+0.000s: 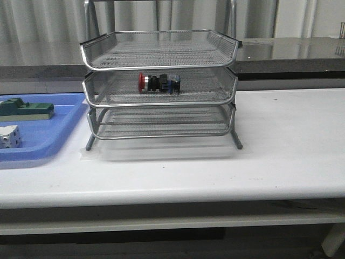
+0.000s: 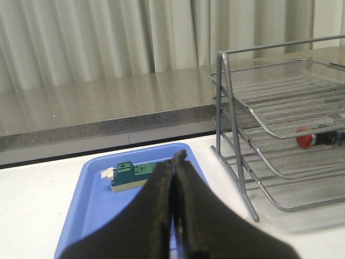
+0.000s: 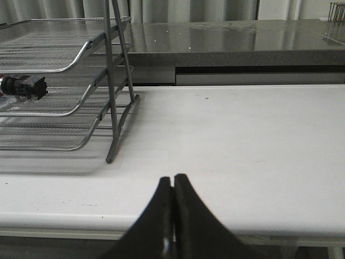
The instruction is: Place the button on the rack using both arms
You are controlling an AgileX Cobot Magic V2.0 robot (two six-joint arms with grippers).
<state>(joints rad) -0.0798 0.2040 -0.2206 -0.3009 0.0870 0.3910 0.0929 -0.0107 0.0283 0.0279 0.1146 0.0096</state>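
Lying on its side in rack's [image 1: 160,81] middle tier: button [image 1: 159,83], red cap toward robot's left, blue block toward right. Rack stands on white table [image 1: 280,140], three mesh tiers stacked. Blue tray [image 1: 40,137] just left of rack, holding green block [image 1: 26,109] and white cube [image 1: 10,136]. Left gripper [image 2: 173,178] pressed closed, empty, above blue tray. Right gripper [image 3: 173,189] likewise closed, empty, over bare table at near edge, well right of rack.

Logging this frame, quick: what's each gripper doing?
Left gripper: closed, holding nothing.
Right gripper: closed, holding nothing.
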